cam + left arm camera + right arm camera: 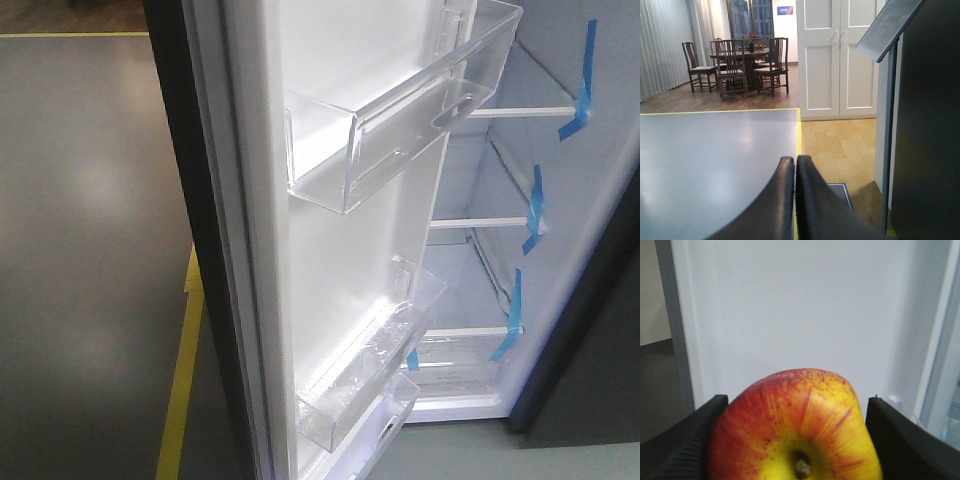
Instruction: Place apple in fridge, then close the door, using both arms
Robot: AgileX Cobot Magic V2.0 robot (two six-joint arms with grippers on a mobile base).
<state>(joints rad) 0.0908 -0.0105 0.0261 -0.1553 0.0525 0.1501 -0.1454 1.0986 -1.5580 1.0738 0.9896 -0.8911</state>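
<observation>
The red and yellow apple fills the bottom of the right wrist view, stem dimple facing the camera. My right gripper is shut on it, one black finger on each side. Just behind it stands a plain white fridge surface; I cannot tell whether it is door or wall. In the front view the fridge stands wide open, with its door swung out and its white inner side showing. Neither arm shows there. My left gripper is shut on nothing, low over the grey floor.
The door carries an upper clear bin and lower ones. Glass shelves with blue tape strips sit inside the fridge. A dark grey panel stands right of the left gripper. A dining table with chairs and white doors stand far off.
</observation>
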